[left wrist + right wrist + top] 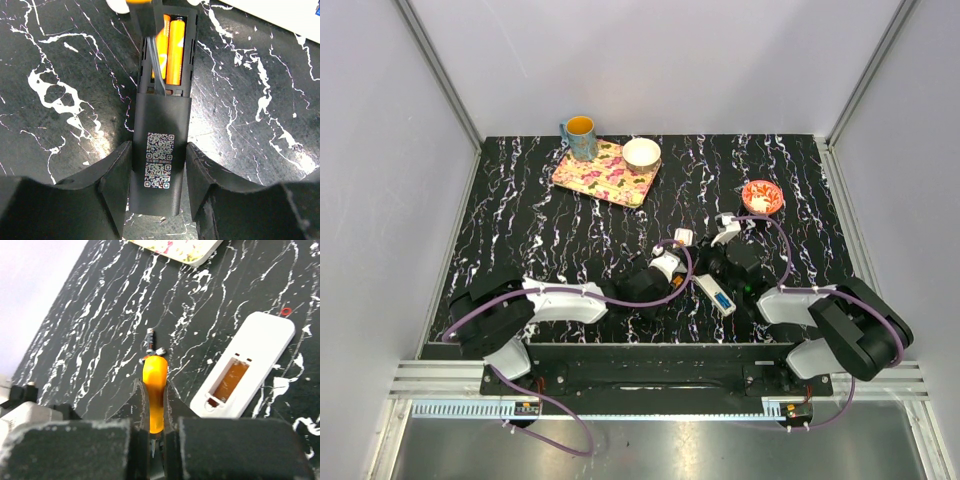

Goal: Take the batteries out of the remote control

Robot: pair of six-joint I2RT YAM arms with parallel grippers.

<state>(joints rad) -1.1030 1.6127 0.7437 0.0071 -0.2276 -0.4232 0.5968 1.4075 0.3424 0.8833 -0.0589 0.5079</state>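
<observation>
A white remote (250, 355) lies just right of the right gripper (154, 387), whose fingers are pinched tight on an orange-handled tool (154, 371). A floral tray (185, 250) sits far ahead. The left gripper (159, 150), fingers half spread, clamps the black remote (160, 120) by its sides. Ahead of these fingers, two glossy orange batteries (175, 50) lie side by side in its uncovered bay, and a thin grey blade (156, 65) slants across the left one.

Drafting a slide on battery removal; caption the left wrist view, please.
Left gripper clamps the black remote, cover off, two orange batteries exposed.
</observation>
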